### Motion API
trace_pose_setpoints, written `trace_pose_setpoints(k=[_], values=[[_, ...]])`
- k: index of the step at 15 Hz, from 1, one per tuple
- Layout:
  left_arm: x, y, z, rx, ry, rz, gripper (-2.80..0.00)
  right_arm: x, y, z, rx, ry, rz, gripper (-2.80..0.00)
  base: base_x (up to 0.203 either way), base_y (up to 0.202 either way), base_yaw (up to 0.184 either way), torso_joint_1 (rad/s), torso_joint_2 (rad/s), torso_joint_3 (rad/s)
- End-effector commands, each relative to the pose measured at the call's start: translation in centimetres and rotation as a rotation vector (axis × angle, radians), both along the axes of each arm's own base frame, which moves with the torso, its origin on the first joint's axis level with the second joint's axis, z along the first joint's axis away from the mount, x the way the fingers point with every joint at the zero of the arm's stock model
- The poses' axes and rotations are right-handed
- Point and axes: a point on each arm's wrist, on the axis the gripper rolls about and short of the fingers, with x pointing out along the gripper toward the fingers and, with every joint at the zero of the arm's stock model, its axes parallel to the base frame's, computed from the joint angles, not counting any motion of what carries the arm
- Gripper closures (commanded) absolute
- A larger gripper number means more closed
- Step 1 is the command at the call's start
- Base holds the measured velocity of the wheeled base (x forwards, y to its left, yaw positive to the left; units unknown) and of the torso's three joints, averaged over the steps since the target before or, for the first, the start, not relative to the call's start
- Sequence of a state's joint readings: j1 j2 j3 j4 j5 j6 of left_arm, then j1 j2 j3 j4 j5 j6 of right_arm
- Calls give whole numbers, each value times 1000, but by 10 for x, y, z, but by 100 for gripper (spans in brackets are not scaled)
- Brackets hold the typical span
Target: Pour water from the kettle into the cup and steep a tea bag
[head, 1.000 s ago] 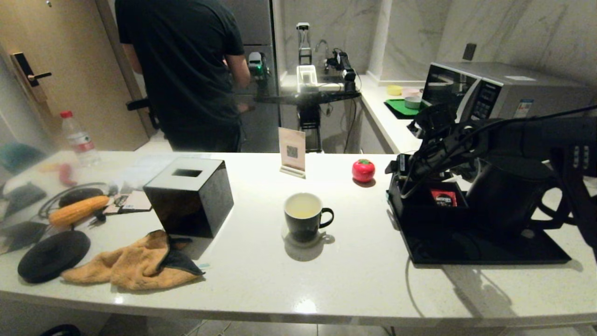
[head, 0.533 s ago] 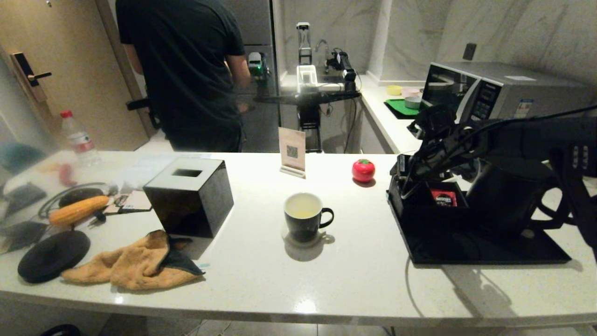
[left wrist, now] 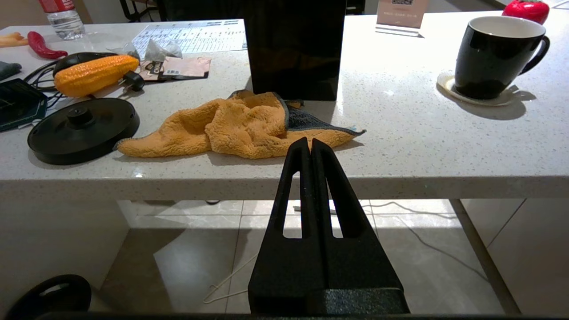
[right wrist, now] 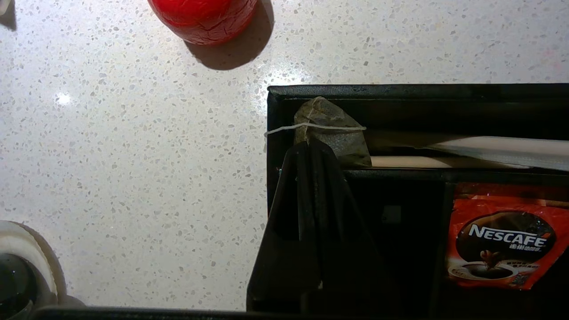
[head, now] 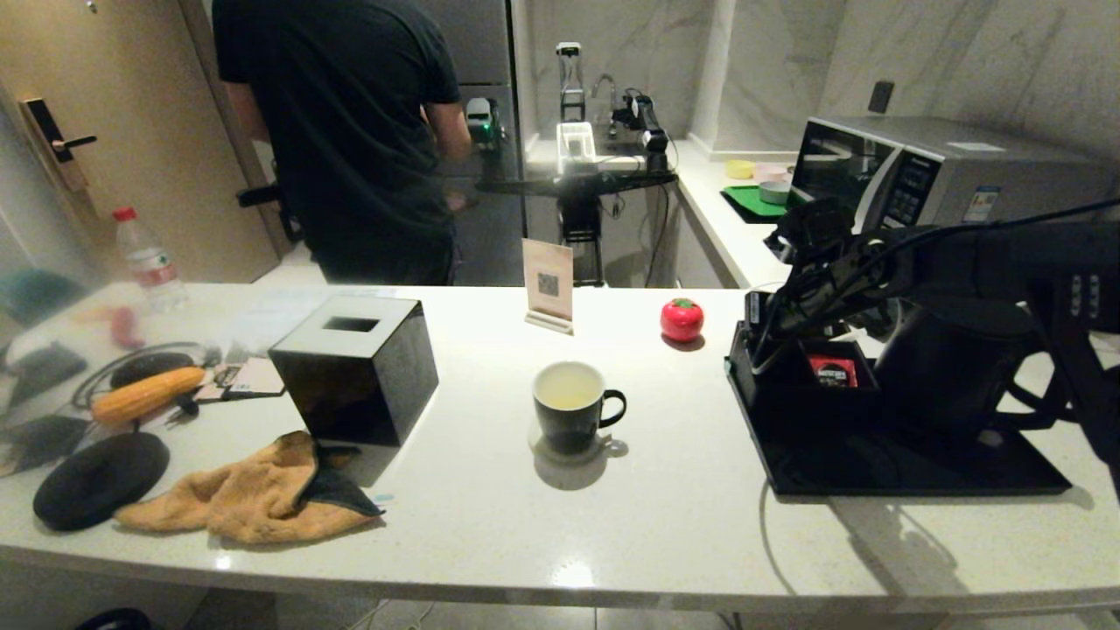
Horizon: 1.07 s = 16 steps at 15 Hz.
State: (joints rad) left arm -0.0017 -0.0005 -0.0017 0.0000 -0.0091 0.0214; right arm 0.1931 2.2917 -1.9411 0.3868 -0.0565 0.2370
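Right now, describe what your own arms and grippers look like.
Both grippers are matte black with two long, tapering fingers, each pierced by a narrow slot, as the left gripper shows. The right gripper has the same dark, grainy finish. The right arm is a thick black tube with black cables looping along it and small pale markings near its joint. No sleeves or logos show.

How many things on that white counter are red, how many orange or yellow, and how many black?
Red: 4 – tomato-shaped ball, Nescafe sachet, chili, bottle cap.
Orange or yellow: 2 – corn cob, cloth.
Black: 5 – cup, kettle, tissue box, tray, round kettle base.
Total: 11.
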Motion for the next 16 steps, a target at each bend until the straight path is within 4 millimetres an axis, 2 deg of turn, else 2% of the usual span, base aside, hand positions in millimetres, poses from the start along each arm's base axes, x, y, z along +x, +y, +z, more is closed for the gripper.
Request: trace_pose_setpoints(k=[1,5,16], values=[[0,0,0,0,1,0,0,0,0,0,0,3,-1,0,0,0,0,0,0,0],[0,0,0,0,1,0,0,-1,0,3,1,-4,-1,0,0,0,0,0,0,0],[0,0,0,0,1,0,0,-13,1,31,8,-67,8,0,0,0,0,0,0,0]])
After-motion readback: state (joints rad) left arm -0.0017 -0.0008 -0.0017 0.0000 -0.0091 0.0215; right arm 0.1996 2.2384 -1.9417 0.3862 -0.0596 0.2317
